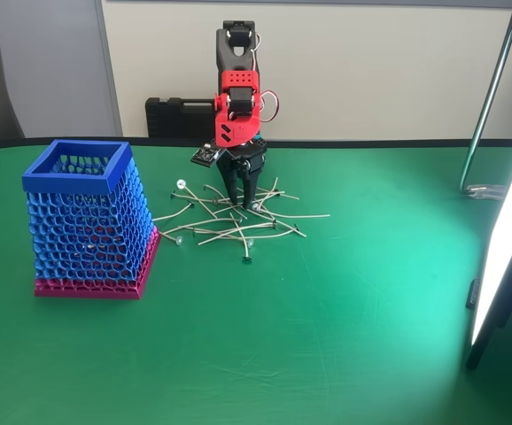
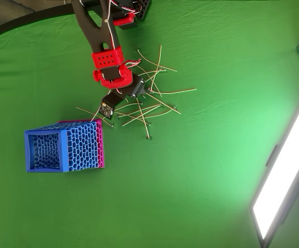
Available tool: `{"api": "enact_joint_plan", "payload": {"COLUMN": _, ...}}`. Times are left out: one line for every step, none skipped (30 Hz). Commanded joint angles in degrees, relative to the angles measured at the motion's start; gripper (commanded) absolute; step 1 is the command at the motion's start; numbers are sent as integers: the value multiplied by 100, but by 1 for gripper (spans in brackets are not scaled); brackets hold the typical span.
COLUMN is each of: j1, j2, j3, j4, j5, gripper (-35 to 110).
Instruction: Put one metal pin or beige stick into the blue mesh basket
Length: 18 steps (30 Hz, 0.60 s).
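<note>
The blue mesh basket (image 1: pixel 86 221) stands upright on its magenta base at the left of the green table (image 1: pixel 327 336); from overhead the basket (image 2: pixel 61 150) lies below and left of the arm. Several thin beige sticks and metal pins (image 1: pixel 238 223) lie tangled in a loose pile right of the basket, and from above the pile (image 2: pixel 152 101) spreads out to the right of the gripper. My red and black gripper (image 1: pixel 243 202) points straight down into the back of the pile, its tips among the sticks. The jaws stand a little apart. I cannot make out a stick between them.
A bright light panel (image 1: pixel 504 248) stands on the table's right edge, and it also shows at the right in the overhead view (image 2: pixel 284 175). A metal pole (image 1: pixel 491 97) rises at the back right. A black case (image 1: pixel 174 115) sits behind the arm, against the wall.
</note>
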Motion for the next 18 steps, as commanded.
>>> {"api": "enact_joint_plan", "payload": {"j1": 0, "j2": -9, "j3": -88, "j4": -70, "j5": 44, "gripper": 16}}
{"api": "enact_joint_plan", "payload": {"j1": 0, "j2": -26, "j3": -79, "j4": -79, "j5": 26, "gripper": 15}}
{"api": "enact_joint_plan", "payload": {"j1": 0, "j2": -44, "j3": -79, "j4": -97, "j5": 26, "gripper": 15}}
{"api": "enact_joint_plan", "payload": {"j1": 9, "j2": -70, "j3": -79, "j4": -123, "j5": 26, "gripper": 16}}
{"api": "enact_joint_plan", "payload": {"j1": 9, "j2": -97, "j3": -79, "j4": -158, "j5": 18, "gripper": 15}}
{"api": "enact_joint_plan", "payload": {"j1": 18, "j2": -123, "j3": -70, "j4": -176, "j5": 18, "gripper": 15}}
{"api": "enact_joint_plan", "payload": {"j1": 18, "j2": -158, "j3": -70, "j4": -185, "j5": 18, "gripper": 15}}
{"api": "enact_joint_plan", "payload": {"j1": 18, "j2": -176, "j3": -70, "j4": -193, "j5": 18, "gripper": 15}}
{"api": "enact_joint_plan", "payload": {"j1": 26, "j2": -193, "j3": -62, "j4": -202, "j5": 26, "gripper": 15}}
{"api": "enact_joint_plan", "payload": {"j1": 26, "j2": -193, "j3": -62, "j4": -202, "j5": 26, "gripper": 15}}
{"api": "enact_joint_plan", "payload": {"j1": 26, "j2": -193, "j3": -62, "j4": -202, "j5": 18, "gripper": 15}}
{"api": "enact_joint_plan", "payload": {"j1": 26, "j2": -193, "j3": -53, "j4": -202, "j5": 18, "gripper": 15}}
{"api": "enact_joint_plan", "payload": {"j1": 26, "j2": -193, "j3": -44, "j4": -202, "j5": 18, "gripper": 14}}
{"api": "enact_joint_plan", "payload": {"j1": 26, "j2": -193, "j3": -35, "j4": -202, "j5": 9, "gripper": 12}}
{"api": "enact_joint_plan", "payload": {"j1": 18, "j2": -193, "j3": -35, "j4": -202, "j5": 0, "gripper": 12}}
{"api": "enact_joint_plan", "payload": {"j1": 18, "j2": -193, "j3": -35, "j4": -211, "j5": 18, "gripper": 12}}
{"api": "enact_joint_plan", "payload": {"j1": 9, "j2": -193, "j3": -35, "j4": -211, "j5": 18, "gripper": 11}}
{"api": "enact_joint_plan", "payload": {"j1": 9, "j2": -193, "j3": -35, "j4": -211, "j5": 18, "gripper": 9}}
